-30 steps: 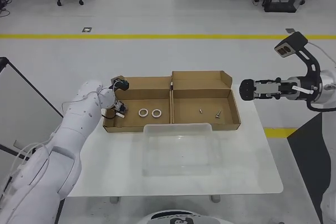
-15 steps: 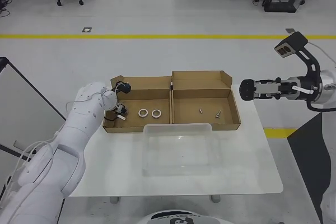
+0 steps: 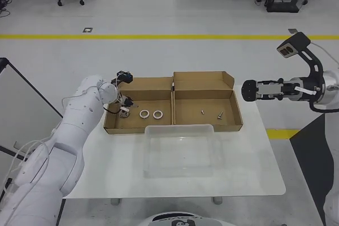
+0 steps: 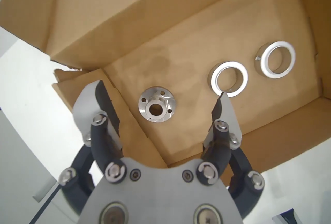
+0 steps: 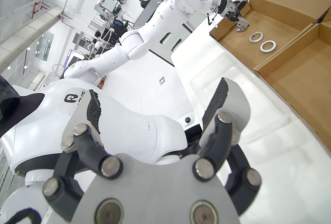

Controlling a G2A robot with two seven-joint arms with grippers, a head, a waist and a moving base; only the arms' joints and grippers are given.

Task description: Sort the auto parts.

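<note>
bright even light, soft shadows (edges warped)

No readable text, label or number stood on the cardboard boxes (image 3: 203,85), the metal rings (image 4: 227,77), the flanged hub (image 4: 156,104) or the clear bin (image 3: 178,129).

So the left gripper (image 4: 160,91) is hanging spread wide over the flanged hub (image 4: 156,105), with gaps showing on both sides of it. One finger is crowding the left box's side wall (image 4: 139,137), and the other is sitting just beside the nearer ring (image 4: 228,77). The floor behind the hub is lying bare up to the back wall. The right box (image 3: 189,110) is looking roomy, with two tiny screws (image 3: 203,111) taking up hardly any floor.
</note>
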